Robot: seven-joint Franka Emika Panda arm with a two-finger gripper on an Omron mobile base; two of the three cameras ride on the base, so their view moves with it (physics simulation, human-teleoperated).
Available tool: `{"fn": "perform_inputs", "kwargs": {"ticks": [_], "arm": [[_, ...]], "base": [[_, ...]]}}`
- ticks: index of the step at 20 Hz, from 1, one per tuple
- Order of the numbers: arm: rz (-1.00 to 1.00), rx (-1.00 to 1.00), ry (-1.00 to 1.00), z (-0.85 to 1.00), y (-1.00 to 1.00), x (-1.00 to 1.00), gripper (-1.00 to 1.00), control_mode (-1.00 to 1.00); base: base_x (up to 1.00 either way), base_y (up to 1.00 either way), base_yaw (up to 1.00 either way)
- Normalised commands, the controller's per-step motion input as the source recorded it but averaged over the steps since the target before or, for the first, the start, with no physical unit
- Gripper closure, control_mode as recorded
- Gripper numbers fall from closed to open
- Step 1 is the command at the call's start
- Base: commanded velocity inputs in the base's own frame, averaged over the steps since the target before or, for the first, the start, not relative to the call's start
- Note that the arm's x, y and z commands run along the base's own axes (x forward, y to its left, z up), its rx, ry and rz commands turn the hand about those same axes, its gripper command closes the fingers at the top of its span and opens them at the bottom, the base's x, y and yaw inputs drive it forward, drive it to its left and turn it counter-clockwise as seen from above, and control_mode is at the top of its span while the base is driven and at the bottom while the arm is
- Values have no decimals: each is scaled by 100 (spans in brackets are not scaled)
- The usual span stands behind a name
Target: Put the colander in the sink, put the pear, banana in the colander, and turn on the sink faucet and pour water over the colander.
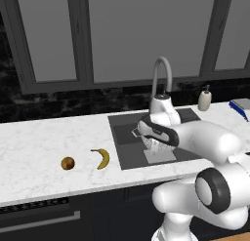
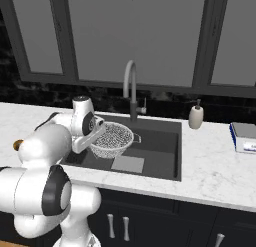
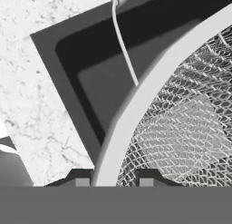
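My gripper (image 3: 113,180) is shut on the rim of the colander (image 3: 181,128), a white-silvery mesh bowl, one dark fingertip on each side of the rim. The colander (image 2: 114,137) hangs slightly tilted over the left half of the dark grey sink (image 2: 160,146), just above its floor. In the left base view my forearm covers most of the colander (image 1: 157,146). The pear (image 1: 68,163) and the curved yellow banana (image 1: 102,157) lie side by side on the white counter left of the sink (image 1: 128,152). The grey gooseneck sink faucet (image 2: 130,86) stands behind the basin.
A small white soap bottle (image 2: 195,116) stands at the sink's back right corner. A blue and white flat object (image 2: 244,136) lies on the counter further right. A lighter grey patch (image 2: 127,163) marks the sink floor. Dark window frames rise behind the counter.
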Motion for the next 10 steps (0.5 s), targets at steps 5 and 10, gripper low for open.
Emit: {"fn": "perform_inputs", "kwargs": {"ticks": [5,10], "arm": [[-11,-9,0,-22,8,28,100,-100],[-13,-11,0,-41,0,26,100,-100]], "base": [[0,0,0],[0,0,0]]}}
